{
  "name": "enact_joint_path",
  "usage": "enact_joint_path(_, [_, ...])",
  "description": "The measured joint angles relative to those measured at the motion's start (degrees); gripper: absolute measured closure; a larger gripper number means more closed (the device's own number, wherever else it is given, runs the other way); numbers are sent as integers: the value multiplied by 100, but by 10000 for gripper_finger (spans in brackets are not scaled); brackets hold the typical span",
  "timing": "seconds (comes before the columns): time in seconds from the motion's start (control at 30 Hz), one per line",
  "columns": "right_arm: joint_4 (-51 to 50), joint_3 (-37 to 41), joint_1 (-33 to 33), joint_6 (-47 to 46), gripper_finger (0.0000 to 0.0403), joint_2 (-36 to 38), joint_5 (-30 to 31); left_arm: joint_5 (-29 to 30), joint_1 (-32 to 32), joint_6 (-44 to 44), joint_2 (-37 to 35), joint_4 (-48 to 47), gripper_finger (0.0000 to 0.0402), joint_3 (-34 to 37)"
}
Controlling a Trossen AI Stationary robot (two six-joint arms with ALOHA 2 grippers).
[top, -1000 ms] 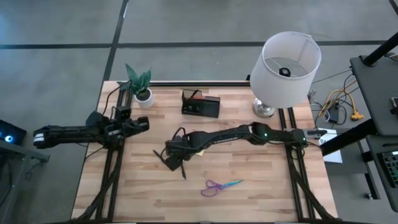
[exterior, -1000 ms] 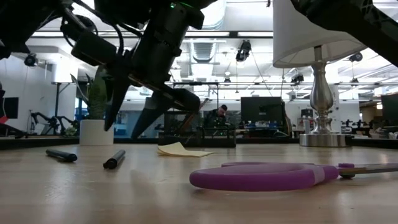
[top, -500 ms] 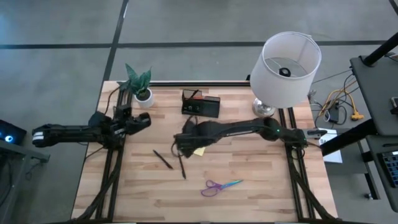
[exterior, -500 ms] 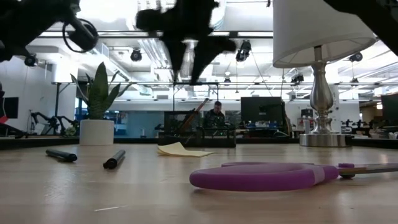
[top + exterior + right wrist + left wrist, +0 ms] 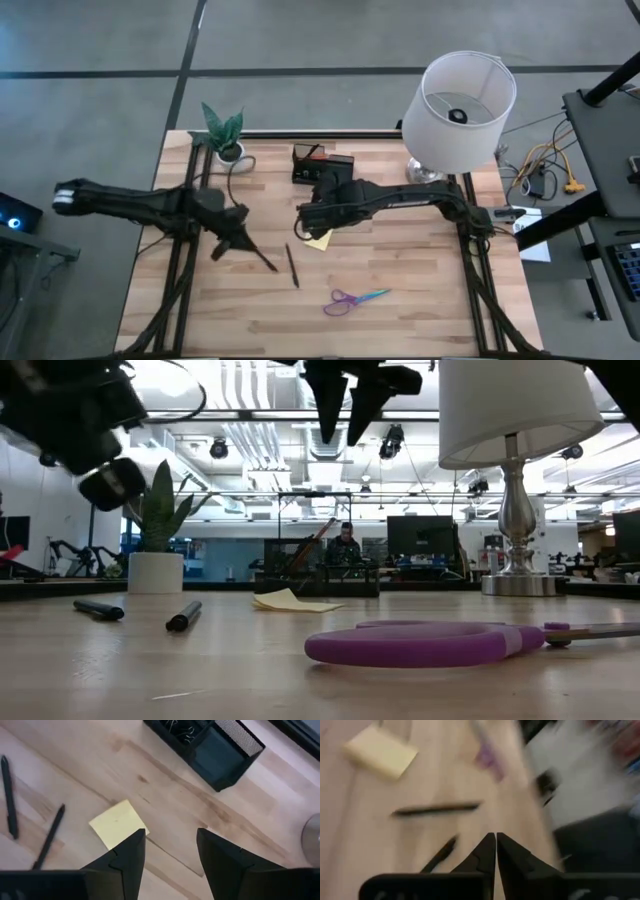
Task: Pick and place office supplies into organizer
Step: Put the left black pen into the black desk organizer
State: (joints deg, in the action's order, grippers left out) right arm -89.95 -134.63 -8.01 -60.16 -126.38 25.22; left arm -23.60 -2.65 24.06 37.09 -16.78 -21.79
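Currently, the right gripper (image 5: 312, 222) hangs above the table (image 5: 420, 300) with its fingers (image 5: 125, 857) spread apart and nothing between them. It is positioned near the middle of the table, just on the near side of the organizer (image 5: 322, 168).

The organizer is a small black rectangular box of mesh-walled compartments, standing at the far edge of the table between the potted plant (image 5: 224, 134) and the lamp (image 5: 460, 100). In the right wrist view, one compartment holds metal clips (image 5: 182, 731); a thin reddish item leans out of the far-left corner in the high view.

The sticky-note pad (image 5: 320, 240) is a pale yellow square lying flat on the wood, just beside the right gripper on its near side.

The left gripper (image 5: 222, 248) is well above the table's left half, with its fingers (image 5: 485, 852) pressed together and empty. Two thin dark pens lie near it: one pen (image 5: 264, 261) angled just right of the fingertips, the second pen (image 5: 292, 265) lying farther right, apart from the first.

The scissors (image 5: 355, 298) lie flat toward the near edge, with purple handles and a teal stretch toward the blades.
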Motion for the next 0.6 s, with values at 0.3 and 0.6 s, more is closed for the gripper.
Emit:
enact_joint_path(0.3, [-4,33,44,571,232,-16,-108,2205,-831,-749,1081,-1801,402,-866])
enact_joint_path(0.6, [-4,57,90,941,232,-22,-108,2154,-1207,-1205,2721,-1780,402,-892])
